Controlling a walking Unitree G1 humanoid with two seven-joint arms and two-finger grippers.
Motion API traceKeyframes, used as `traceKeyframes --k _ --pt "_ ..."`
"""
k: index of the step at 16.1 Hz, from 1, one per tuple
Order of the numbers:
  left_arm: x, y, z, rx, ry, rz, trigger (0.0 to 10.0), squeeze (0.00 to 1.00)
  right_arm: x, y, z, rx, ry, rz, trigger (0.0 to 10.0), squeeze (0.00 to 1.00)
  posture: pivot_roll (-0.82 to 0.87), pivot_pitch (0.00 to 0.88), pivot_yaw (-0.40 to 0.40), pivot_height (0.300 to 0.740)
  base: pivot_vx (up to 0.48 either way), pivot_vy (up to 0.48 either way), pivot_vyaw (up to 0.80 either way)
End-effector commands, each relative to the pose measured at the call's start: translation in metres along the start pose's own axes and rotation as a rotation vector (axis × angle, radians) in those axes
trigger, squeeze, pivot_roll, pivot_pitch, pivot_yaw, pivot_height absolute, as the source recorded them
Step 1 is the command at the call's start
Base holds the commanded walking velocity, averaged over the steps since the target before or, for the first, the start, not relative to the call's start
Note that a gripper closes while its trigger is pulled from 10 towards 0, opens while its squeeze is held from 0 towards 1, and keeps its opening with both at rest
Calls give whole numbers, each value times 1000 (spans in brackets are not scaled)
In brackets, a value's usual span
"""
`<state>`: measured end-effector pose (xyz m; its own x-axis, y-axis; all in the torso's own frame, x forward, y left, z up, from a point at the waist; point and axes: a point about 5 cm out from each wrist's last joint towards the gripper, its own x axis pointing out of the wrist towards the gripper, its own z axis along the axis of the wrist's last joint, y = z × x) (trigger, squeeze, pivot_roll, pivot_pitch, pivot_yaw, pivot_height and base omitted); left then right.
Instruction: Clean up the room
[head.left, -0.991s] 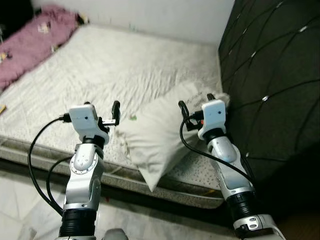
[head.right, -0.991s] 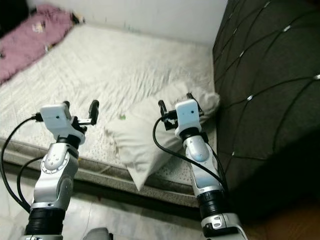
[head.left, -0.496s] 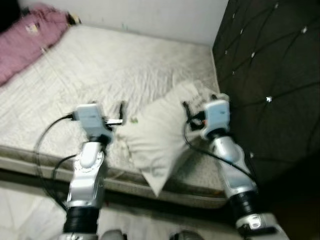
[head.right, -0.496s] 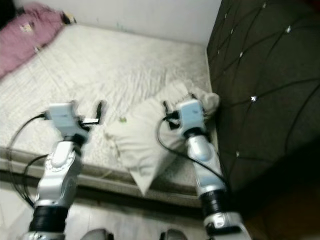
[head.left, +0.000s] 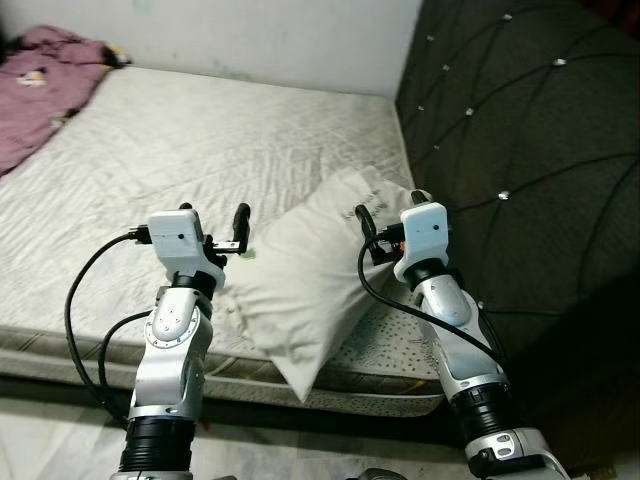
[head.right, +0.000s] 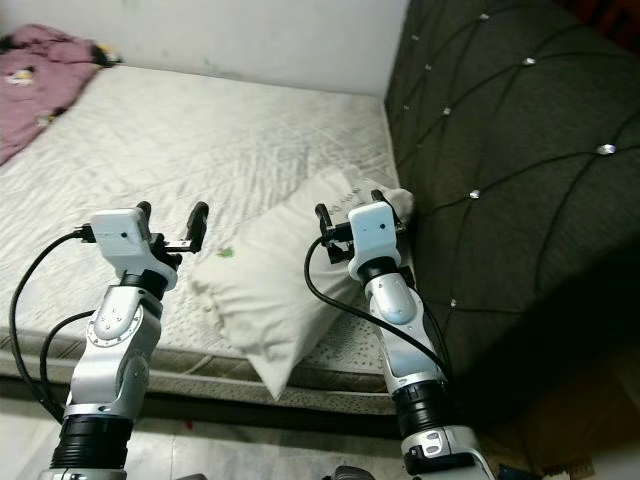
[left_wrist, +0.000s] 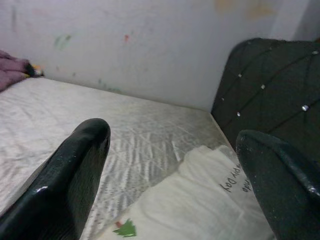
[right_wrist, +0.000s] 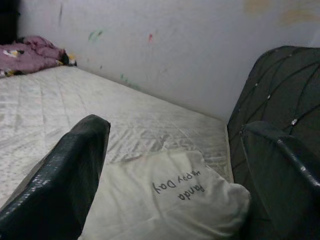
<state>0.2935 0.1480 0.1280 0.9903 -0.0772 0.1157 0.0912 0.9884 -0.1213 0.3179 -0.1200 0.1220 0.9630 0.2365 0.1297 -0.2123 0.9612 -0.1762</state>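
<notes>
Both my pincers were raised in front of me over the near edge of the bed. My left gripper hung above the mattress just left of the pillow, its two black fingers spread wide apart with nothing between them. My right gripper hovered over the pillow's upper right part, close to the dark headboard; its fingers also stood well apart and held nothing.

That white pillow lay slantwise on the mattress at the headboard end. One corner hung over the near edge of the bed toward the floor, and the opposite corner rested against the padded headboard. Dark lettering was printed near its upper end, reading "Panda" and "Happy Day" upside down from my right wrist. A small green mark was printed on the pillow just inside its left edge, near my left fingertips.

The mattress was bare, pale and quilted, and it ran back to a white wall with a few faint coloured smudges. A heap of purple cloth lay at the far left corner of the bed, well apart from the pillow. Black cables looped from my left wrist down along the silver arm.
</notes>
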Motion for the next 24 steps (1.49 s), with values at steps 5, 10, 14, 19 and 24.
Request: traceKeyframes --k 5,10,14,19,24 --pt "2 -1 2 -16 7 16 10000 0 2 0 2 -3 -3 2 10000 0 15 0 -54 740 346 0 0" --pt "4 1 -1 -18 35 46 10000 0 3 -1 1 1 2 -4 10000 0 16 0 -55 740 0 0 0" --pt "3 1 -1 -25 35 52 10000 0 4 -2 0 6 9 -8 10000 0 17 0 -54 740 0 0 -600" --pt "3 1 -1 -36 38 50 10000 0 4 -2 1 2 6 -2 10000 0 15 0 -55 740 0 384 -275" --pt "3 1 -3 -39 50 55 10000 0 4 -1 1 -1 5 1 10000 0 15 0 -55 740 0 480 0"
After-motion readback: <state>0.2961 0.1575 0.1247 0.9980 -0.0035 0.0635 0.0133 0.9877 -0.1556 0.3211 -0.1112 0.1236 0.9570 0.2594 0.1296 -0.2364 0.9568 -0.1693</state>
